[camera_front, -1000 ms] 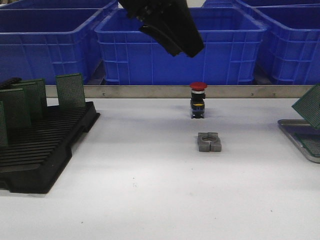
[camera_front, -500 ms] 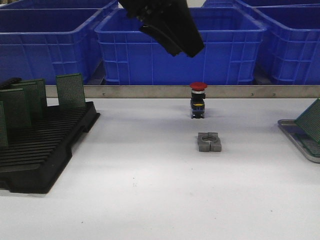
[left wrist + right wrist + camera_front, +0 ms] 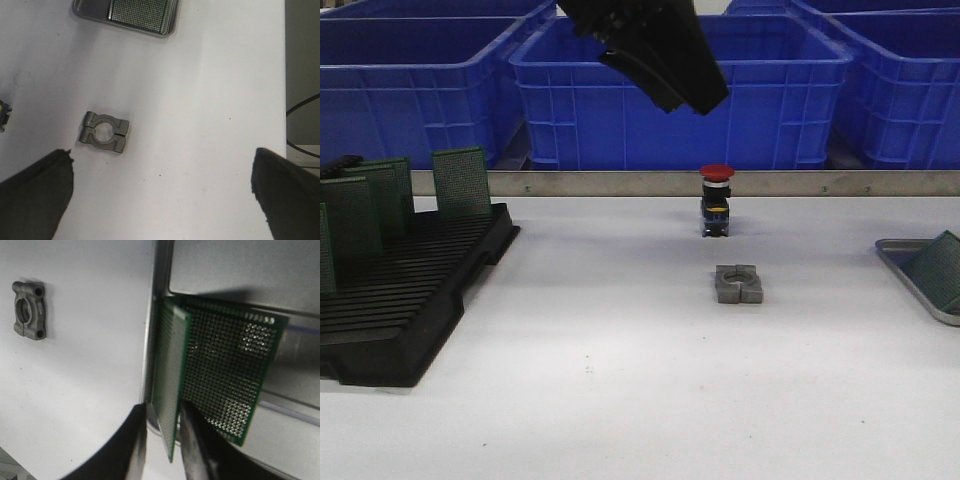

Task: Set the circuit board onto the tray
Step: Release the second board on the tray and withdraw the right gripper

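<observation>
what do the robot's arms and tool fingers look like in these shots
All black. In the front view a dark, angular arm housing hangs above the table. The left tool shows two broad matte fingers with rough, worn edges. The right tool has slimmer, glossier, curved fingers. No markings or arm cables are visible.

Right end effector (image 3: 162, 432) releases circuit board (image 3: 170, 385) over tray (image 3: 240, 270).
</observation>
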Controlling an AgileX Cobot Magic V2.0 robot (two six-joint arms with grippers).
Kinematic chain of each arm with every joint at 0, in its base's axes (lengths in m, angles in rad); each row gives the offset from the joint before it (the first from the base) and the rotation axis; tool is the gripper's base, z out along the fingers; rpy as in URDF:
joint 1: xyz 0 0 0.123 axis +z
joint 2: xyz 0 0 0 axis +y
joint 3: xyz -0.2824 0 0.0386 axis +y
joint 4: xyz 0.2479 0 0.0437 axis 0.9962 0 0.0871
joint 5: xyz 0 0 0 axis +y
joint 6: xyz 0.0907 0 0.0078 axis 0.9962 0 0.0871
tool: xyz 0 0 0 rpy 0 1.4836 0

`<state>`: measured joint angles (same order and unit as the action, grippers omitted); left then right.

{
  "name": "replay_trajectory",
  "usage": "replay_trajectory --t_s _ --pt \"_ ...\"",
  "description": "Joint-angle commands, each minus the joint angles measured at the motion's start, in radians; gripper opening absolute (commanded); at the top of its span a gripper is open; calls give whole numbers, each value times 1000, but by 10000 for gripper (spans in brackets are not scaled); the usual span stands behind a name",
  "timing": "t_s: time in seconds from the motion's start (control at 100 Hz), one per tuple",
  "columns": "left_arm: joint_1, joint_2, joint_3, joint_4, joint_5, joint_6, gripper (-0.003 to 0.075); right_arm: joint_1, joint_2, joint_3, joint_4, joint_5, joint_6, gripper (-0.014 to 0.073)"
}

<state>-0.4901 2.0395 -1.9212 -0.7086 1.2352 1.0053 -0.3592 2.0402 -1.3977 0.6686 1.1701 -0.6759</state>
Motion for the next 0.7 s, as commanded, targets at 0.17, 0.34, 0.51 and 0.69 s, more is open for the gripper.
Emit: replay_trajectory --t_s 0.17,0.34,0.51,0.69 --pt "-8 -69 -33 -60 40 -9 671 -9 -52 -26 28 8 -6 402" --pt "-8 -69 -33 -60 40 -9 671 -9 -52 -26 28 12 -6 474" --pt "-8 -69 -33 -60 35 -9 671 -9 -52 -26 28 20 -6 474" --pt "-8 -69 -33 -60 28 -9 671 -9 -52 -26 28 48 -6 474"
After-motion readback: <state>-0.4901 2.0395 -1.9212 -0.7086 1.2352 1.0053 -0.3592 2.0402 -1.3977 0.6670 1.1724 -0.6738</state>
